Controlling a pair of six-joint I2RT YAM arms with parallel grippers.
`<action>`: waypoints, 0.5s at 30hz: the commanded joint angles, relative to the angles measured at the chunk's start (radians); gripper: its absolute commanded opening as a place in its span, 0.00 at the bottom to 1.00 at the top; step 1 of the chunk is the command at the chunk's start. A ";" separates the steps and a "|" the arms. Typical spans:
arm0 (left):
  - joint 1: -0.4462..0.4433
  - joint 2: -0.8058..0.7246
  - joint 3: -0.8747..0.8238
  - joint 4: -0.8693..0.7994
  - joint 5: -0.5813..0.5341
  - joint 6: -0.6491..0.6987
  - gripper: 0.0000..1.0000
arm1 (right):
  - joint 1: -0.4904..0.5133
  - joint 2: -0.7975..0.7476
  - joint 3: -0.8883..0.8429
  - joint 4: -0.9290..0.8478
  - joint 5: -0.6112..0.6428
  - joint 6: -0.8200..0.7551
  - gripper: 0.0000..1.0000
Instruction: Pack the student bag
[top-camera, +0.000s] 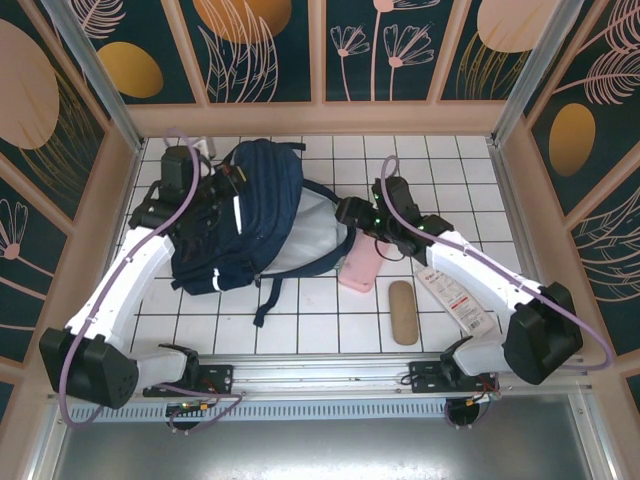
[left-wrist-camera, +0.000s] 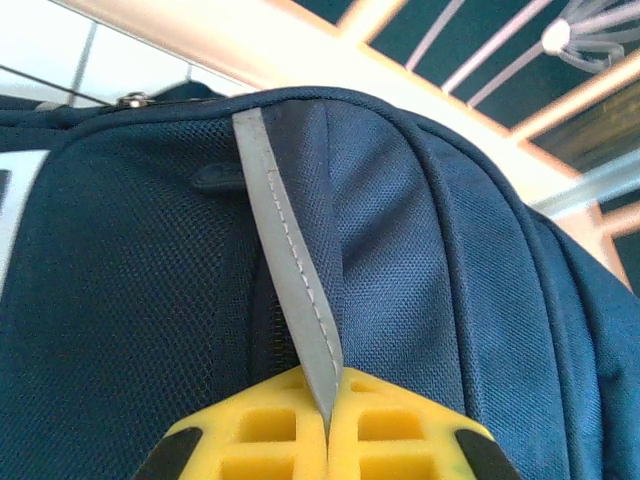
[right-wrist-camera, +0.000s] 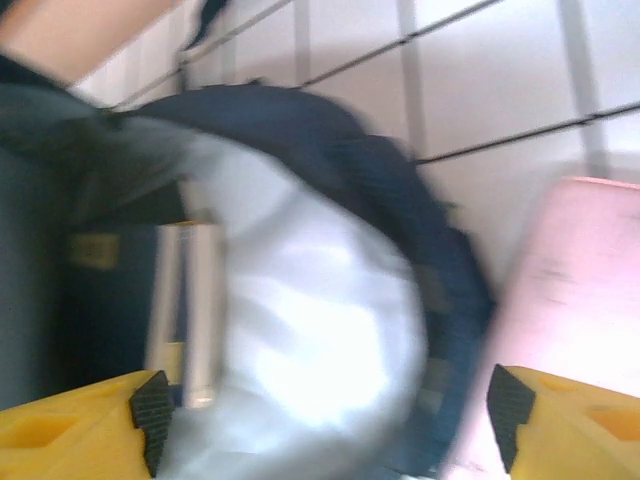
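Navy-blue student bag (top-camera: 250, 215) lies flat, left of centre on the white-tiled counter (top-camera: 320, 335), flap open, pale lining showing on its right side. Left hand (left-wrist-camera: 328, 425) clamped shut on the bag's grey reflective stripe (left-wrist-camera: 297, 270). Right hand (right-wrist-camera: 330, 410) spread wide, jaws either side of the open rim, gripping nothing. Pink case (top-camera: 360, 265) just beside the bag; brown case (top-camera: 402, 312) and white packet (top-camera: 455, 295) further right
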 joint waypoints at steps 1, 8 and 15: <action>0.068 -0.068 -0.067 0.169 -0.096 -0.086 0.00 | -0.045 -0.029 -0.044 -0.204 0.116 -0.033 0.86; 0.069 -0.006 -0.153 0.231 0.016 -0.085 0.00 | -0.141 0.009 -0.123 -0.156 -0.035 0.018 0.93; 0.069 -0.012 -0.219 0.269 0.029 -0.082 0.00 | -0.095 0.173 -0.024 -0.178 -0.026 0.072 0.93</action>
